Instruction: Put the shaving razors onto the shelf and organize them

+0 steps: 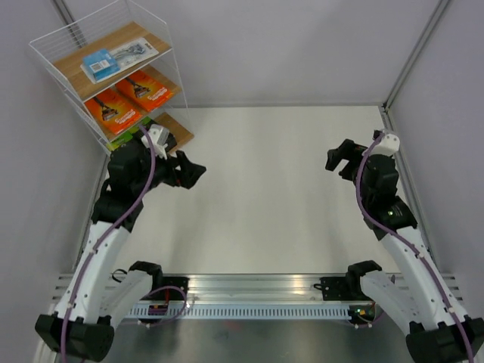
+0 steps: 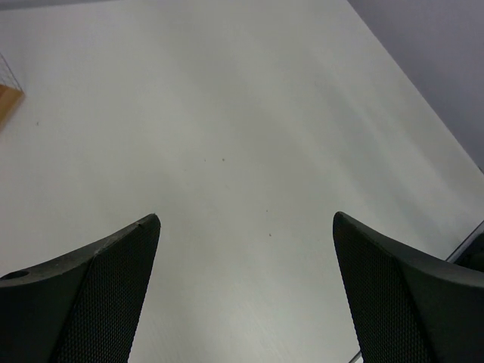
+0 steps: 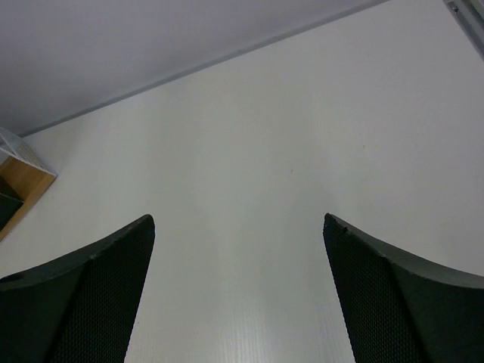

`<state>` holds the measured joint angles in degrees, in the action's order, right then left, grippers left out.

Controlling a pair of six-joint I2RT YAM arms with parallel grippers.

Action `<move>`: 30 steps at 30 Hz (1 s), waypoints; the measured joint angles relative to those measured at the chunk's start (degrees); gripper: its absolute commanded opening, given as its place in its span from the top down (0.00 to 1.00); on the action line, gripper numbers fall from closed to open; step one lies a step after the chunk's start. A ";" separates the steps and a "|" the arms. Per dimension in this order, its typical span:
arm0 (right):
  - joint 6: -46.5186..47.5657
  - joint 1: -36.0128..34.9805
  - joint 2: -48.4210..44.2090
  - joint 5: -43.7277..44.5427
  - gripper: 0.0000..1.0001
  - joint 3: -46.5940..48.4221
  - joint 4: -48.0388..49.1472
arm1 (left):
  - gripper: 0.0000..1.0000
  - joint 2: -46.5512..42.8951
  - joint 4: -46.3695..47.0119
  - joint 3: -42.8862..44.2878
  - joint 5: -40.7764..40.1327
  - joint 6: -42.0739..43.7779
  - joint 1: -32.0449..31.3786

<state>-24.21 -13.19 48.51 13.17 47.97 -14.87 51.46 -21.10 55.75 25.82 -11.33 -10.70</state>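
Note:
The white wire shelf (image 1: 162, 39) with wooden boards stands at the far left corner. A white-and-blue razor pack (image 1: 117, 59) lies on its top board. Two orange packs (image 1: 113, 110) (image 1: 148, 89) lie side by side on the middle board. A lime-green pack end (image 1: 125, 138) shows on the bottom board, mostly hidden behind my left arm. My left gripper (image 1: 193, 172) is open and empty over the table, just right of the shelf (image 2: 9, 98). My right gripper (image 1: 338, 160) is open and empty at the right side. A shelf corner shows in the right wrist view (image 3: 23, 178).
The white table top (image 1: 272, 189) is bounded by grey walls at the back and sides. A metal rail (image 1: 249, 291) with the arm bases runs along the near edge. A vertical post (image 1: 412, 57) stands at the back right corner.

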 measured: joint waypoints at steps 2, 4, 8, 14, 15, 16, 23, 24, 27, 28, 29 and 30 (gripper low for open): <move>-0.09 0.00 -4.02 0.35 0.02 -4.13 2.67 | 0.00 -6.19 2.73 -7.26 0.00 -0.44 -0.02; -0.96 0.00 -6.67 0.55 0.02 -7.74 4.94 | 0.00 -11.43 4.59 -13.53 -0.28 -1.14 -0.04; -3.69 0.00 -10.78 0.20 0.02 -14.71 7.21 | 0.00 -19.69 7.43 -22.64 -3.96 -4.04 -0.04; -7.15 0.00 -16.48 -0.85 0.02 -21.77 7.78 | 0.00 -30.42 7.91 -29.22 -10.03 -9.01 -0.04; -7.39 0.00 -16.76 -0.87 0.02 -22.12 7.93 | 0.00 -31.87 7.89 -29.44 -11.04 -9.33 -0.04; -7.61 0.00 -16.96 -0.90 0.02 -22.36 8.02 | 0.00 -33.31 7.82 -29.70 -11.98 -9.57 -0.04; -8.28 0.00 -16.55 -1.31 0.02 -22.69 8.07 | 0.00 -39.26 6.56 -31.15 -15.21 -10.38 -0.04; -8.35 0.00 -16.41 -1.38 0.02 -22.71 8.07 | 0.00 -39.47 6.54 -31.19 -15.39 -10.49 -0.04; -8.37 0.00 -16.06 -1.49 0.02 -22.71 8.07 | 0.00 -39.34 6.45 -31.34 -15.74 -11.02 -0.04; -8.37 0.00 -16.04 -1.51 0.02 -22.71 8.09 | 0.00 -39.15 6.36 -31.39 -15.85 -11.15 -0.04; -8.37 0.00 -16.04 -1.51 0.02 -22.71 8.09 | 0.00 -38.80 6.29 -31.39 -15.87 -11.23 -0.04; -8.37 0.00 -16.04 -1.49 0.02 -22.71 8.11 | 0.00 -38.29 6.23 -31.39 -15.85 -11.34 -0.04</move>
<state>-32.58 -13.19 32.47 11.68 25.26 -6.76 13.17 -14.87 24.36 9.98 -22.68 -10.74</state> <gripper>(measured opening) 0.979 0.993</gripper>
